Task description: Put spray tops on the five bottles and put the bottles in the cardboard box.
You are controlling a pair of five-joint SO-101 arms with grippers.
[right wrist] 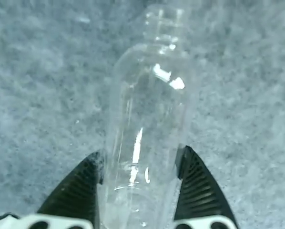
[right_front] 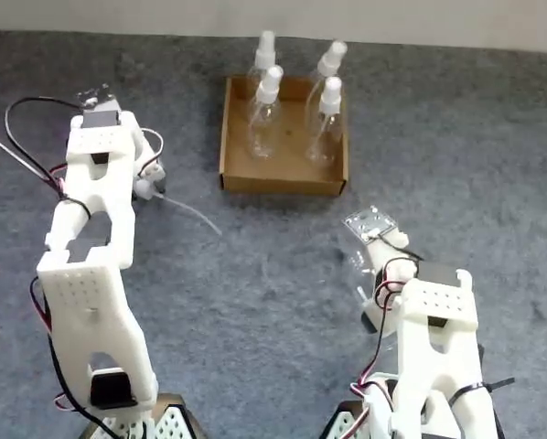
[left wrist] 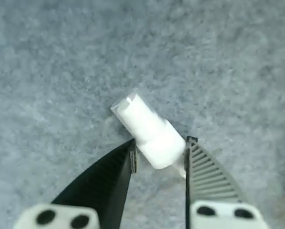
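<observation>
- My left hand grips the white plastic spray top.
- My right hand holds the clear plastic bottle low on its body, bare neck pointing away, well apart from that top.

We are seeing a white plastic left arm and right arm, trailing black-and-red cables and wearing dark ribbed fingers.
</observation>
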